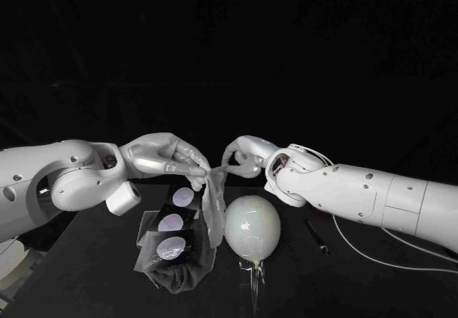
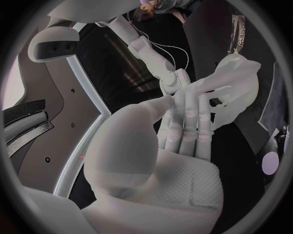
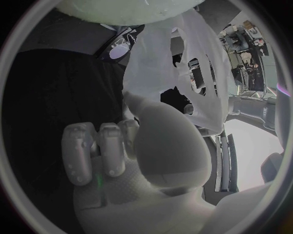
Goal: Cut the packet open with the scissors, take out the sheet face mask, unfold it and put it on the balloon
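The pale, wet sheet mask (image 1: 212, 207) hangs opened out above the table. Both hands hold its top edge. My left hand (image 1: 168, 158) pinches it from the left, and my right hand (image 1: 244, 156) pinches it close by from the right. In the left wrist view the mask (image 2: 236, 87) drapes beyond the fingertips (image 2: 190, 106). The right wrist view has the mask (image 3: 178, 63) spreading past my right hand (image 3: 141, 146), with holes in it. The whitish balloon (image 1: 252, 228) lies on the table just right of the hanging mask; its curve (image 3: 131, 9) is near the mask.
The dark cut packet (image 1: 172, 233), with pale ovals printed on it, lies left of the balloon under the mask. The scissors (image 1: 317, 237) lie on the table right of the balloon. A white cable (image 1: 382, 255) runs along my right arm.
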Controlling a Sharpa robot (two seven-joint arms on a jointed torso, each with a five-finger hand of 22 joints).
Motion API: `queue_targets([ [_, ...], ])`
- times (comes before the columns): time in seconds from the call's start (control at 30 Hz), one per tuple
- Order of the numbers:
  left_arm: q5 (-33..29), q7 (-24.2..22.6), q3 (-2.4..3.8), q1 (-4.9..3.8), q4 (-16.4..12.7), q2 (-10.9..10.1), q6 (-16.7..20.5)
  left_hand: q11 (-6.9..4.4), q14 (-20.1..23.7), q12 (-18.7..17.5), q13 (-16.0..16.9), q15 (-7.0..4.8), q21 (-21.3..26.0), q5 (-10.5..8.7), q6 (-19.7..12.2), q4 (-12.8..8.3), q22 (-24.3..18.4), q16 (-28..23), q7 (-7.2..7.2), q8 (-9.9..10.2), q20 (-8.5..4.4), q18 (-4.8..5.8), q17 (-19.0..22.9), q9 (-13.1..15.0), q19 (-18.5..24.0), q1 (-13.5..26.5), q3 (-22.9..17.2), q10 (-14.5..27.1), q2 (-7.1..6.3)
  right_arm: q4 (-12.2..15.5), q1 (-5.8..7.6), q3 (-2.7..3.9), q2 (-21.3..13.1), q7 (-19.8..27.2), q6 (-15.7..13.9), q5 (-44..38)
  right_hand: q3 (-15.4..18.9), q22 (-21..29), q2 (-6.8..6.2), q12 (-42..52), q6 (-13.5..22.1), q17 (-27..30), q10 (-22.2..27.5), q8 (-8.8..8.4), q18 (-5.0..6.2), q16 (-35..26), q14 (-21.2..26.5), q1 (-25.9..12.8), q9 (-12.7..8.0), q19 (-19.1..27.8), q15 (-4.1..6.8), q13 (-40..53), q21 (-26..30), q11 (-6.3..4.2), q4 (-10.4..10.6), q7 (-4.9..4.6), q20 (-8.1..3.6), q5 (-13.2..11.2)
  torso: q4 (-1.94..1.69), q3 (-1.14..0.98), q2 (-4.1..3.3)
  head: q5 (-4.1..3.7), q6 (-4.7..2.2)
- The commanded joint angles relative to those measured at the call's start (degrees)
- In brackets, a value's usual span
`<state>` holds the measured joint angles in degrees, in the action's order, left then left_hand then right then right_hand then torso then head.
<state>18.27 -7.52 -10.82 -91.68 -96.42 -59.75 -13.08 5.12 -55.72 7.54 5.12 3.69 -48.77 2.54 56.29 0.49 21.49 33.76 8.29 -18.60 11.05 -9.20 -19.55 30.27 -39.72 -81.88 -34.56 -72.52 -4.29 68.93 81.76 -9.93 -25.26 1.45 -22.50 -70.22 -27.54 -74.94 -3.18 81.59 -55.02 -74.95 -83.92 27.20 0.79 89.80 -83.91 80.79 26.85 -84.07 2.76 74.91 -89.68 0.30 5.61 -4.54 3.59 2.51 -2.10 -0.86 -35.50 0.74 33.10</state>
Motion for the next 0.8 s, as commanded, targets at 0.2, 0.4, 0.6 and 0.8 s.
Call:
queue_targets([
  [0.2,-3.3,-2.4,-1.10,0.39,-3.9,-0.5,2.7,-0.04,-0.3,0.2,0.1,-0.30,-0.4,0.24,0.5,0.4,0.1,0.3,0.05,-0.2,0.31,-1.05,-0.1,10.5,-0.3,-0.3,-0.1,-0.5,0.06,2.1,-0.41,-0.10,-1.1,1.9,-0.7,-4.0,0.1,-15.1,0.10,0.6,-0.4,-15.0,-0.9,0.29,-0.79,0.2,-6.1,0.3,0.1,-5.9,0.32,9.1,-0.3,-0.07,-0.4,0.15,-0.38,0.3,-0.01,0.00,0.11,-0.28,0.28],
  [0.4,-3.8,-2.7,-1.93,2.48,-6.1,0.4,7.3,-0.06,-0.4,0.3,0.1,-0.33,-0.5,0.24,0.5,0.5,0.2,0.4,0.04,-0.3,0.31,-1.10,-0.2,10.5,-0.4,-0.2,-0.1,-0.6,0.02,3.9,-0.51,-0.12,-2.7,2.1,-1.1,-5.2,0.1,-15.1,0.08,0.5,-0.4,-15.0,-0.8,0.32,-0.79,0.2,-6.1,0.3,0.1,-5.9,0.32,9.0,-0.3,-0.07,-0.4,0.15,-0.38,0.3,0.08,0.02,0.09,-0.67,0.56],
  [0.6,-2.9,-1.0,-2.17,4.37,-6.6,1.6,13.0,-0.12,-0.7,0.3,0.1,-0.41,-0.6,0.24,0.6,0.6,0.2,0.4,-0.01,-0.3,0.28,-1.19,-0.2,10.7,-0.6,-0.2,-0.3,-0.8,0.01,5.6,-0.53,-0.13,-4.5,1.7,-2.0,-6.3,0.1,-15.1,0.00,0.6,-0.5,-15.0,-0.9,0.42,-0.79,0.2,-6.1,0.3,0.1,-5.9,0.31,9.1,-0.3,-0.07,-0.5,0.15,-0.38,0.3,0.21,-0.01,0.06,-0.97,0.96],
  [0.8,-2.6,-0.5,-2.25,5.86,-7.5,2.9,15.8,-0.17,-0.9,0.4,0.1,-0.46,-0.7,0.24,0.7,0.7,0.2,0.4,-0.05,-0.3,0.25,-1.24,-0.3,10.8,-0.7,-0.1,-0.5,-0.9,-0.07,6.8,-0.52,-0.14,-6.2,1.2,-2.5,-6.8,0.0,-15.1,-0.04,0.6,-0.5,-15.0,-1.0,0.50,-0.79,0.2,-6.1,0.2,0.2,-5.9,0.30,9.1,-0.3,-0.07,-0.5,0.16,-0.38,0.3,0.23,0.10,-0.01,-1.19,1.42],
])
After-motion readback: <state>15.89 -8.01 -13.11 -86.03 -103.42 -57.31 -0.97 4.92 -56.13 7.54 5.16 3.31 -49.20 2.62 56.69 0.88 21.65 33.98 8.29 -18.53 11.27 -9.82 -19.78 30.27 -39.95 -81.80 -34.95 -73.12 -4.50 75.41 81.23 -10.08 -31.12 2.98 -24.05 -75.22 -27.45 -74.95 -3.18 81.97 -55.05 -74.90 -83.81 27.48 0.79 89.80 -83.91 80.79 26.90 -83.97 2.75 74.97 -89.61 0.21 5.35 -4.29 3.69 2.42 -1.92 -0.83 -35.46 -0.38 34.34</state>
